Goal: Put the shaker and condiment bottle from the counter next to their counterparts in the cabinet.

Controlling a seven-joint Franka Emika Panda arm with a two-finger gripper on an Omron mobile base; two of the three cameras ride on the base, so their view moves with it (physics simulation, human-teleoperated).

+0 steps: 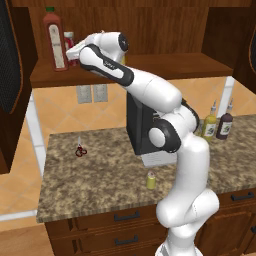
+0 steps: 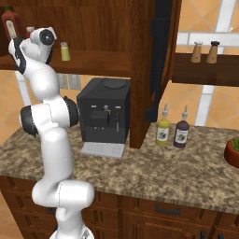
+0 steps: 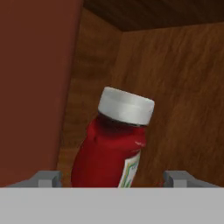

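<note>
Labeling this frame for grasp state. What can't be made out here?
- End effector: in the hand view the grey band cuts off all but its fingertips; they do not appear to touch the condiment bottle.
- Left base view: the arm's wrist covers the condiment bottle except its cap.
- Right base view: the tall red bottle is cut by the left edge.
- Bottle labels: too small to read.

Speckled granite bench (image 1: 100, 175) over brown drawers (image 1: 125, 216) with black handles; orange tiled wall (image 1: 60, 112) with two outlets (image 1: 92, 93); dark wooden side shelf (image 2: 205, 70).
</note>
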